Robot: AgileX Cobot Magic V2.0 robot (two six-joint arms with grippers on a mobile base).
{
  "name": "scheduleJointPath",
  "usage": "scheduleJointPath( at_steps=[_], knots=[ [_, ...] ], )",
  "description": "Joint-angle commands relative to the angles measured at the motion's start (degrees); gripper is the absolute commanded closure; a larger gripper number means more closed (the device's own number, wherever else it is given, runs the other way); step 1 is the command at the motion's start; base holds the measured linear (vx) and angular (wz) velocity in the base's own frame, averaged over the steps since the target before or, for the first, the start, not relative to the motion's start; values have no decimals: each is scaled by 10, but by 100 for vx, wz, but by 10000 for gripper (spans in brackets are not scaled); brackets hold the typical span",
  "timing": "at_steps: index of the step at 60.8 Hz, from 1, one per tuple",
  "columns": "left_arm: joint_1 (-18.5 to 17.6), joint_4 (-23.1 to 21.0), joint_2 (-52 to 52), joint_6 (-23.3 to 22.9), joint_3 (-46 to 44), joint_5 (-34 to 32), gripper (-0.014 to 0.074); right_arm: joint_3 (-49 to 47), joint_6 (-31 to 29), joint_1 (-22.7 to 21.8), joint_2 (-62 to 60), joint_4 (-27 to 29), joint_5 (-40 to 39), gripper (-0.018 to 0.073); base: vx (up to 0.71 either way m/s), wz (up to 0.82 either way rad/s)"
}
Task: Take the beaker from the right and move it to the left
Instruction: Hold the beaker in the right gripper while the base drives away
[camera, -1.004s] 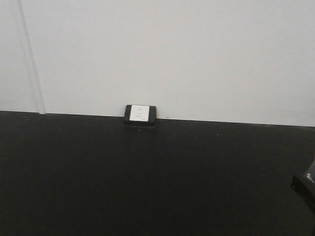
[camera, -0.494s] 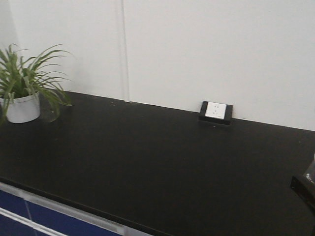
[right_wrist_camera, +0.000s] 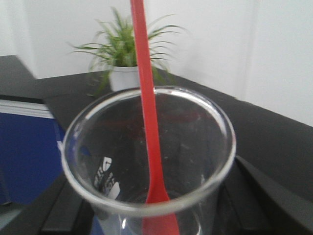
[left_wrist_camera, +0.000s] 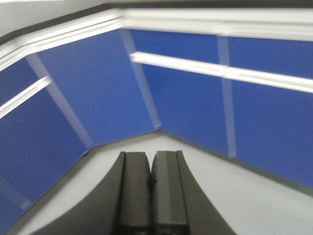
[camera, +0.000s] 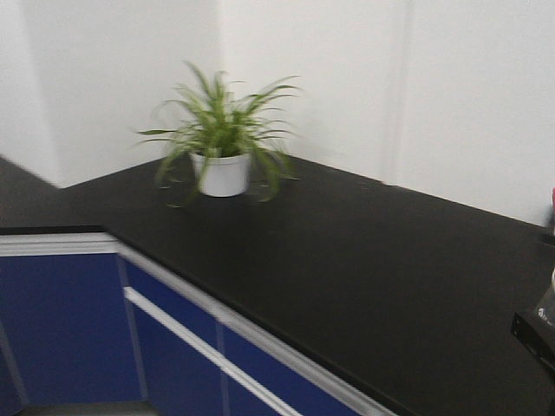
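No legible text — white marks on the beaker unreadable

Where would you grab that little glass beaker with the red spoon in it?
By its straight glass wall below the rim, from the sides. The beaker is round and open-topped, and the red spoon stands out of its mouth, so coming from above looks awkward. The right gripper flanks it that way, one finger on each side.

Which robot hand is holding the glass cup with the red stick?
The right end effector: the beaker sits between its fingers. The left end effector is shut, empty.
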Motion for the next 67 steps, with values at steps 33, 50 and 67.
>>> scheduleJointPath(
  at_steps=[33, 50, 67],
  knots=[
    [-1, 1, -4, -1, 11, -44, 603, -17, 1, -2, -8, 8, -9, 562, 6, 88],
    [-1, 1, -4, -1, 11, -44, 603, -17, 1, -2, -8, 8, -9, 562, 12, 94],
    [-1, 1, -4, -1, 11, -44, 603, -17, 1, -2, -8, 8, -9, 562, 17, 75]
  ],
)
